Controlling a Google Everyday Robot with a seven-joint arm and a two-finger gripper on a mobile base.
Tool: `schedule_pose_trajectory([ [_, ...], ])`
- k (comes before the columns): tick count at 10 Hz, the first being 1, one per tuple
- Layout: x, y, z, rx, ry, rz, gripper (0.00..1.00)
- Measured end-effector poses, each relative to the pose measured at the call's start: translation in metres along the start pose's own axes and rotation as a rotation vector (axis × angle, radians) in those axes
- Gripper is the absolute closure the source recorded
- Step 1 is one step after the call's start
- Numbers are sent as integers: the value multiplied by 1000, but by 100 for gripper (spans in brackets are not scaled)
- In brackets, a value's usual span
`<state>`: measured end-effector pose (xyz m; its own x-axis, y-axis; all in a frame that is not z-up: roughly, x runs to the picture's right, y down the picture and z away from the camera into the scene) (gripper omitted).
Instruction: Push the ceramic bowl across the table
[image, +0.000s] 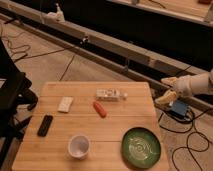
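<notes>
The ceramic bowl is a wide dark-green dish with a pale spiral inside. It sits at the near right corner of the light-wood table. My gripper is off the table's right side, level with its far edge, well above and beyond the bowl. Its two pale fingers stand apart with nothing between them. The white arm reaches in from the right edge of the view.
On the table lie a white cup, a black remote, a white packet, an orange-red object and a clear plastic bottle. A blue box and cables lie on the floor to the right. A dark chair stands left.
</notes>
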<state>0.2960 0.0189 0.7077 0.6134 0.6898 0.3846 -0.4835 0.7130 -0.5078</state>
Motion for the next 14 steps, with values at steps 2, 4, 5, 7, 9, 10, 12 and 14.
schedule_pose_trajectory([
  [2,0,0,0,0,0,0,51],
  [4,4,2,2,-4,17,-14,73],
  [5,12,6,4,-15,39,-22,81],
  [7,39,14,8,-40,111,-37,99],
  [9,62,17,6,-53,169,-36,100],
  [10,71,17,3,-52,191,-33,100],
  [12,87,18,-4,-48,225,-5,100],
  [14,104,24,-12,-44,254,26,100],
])
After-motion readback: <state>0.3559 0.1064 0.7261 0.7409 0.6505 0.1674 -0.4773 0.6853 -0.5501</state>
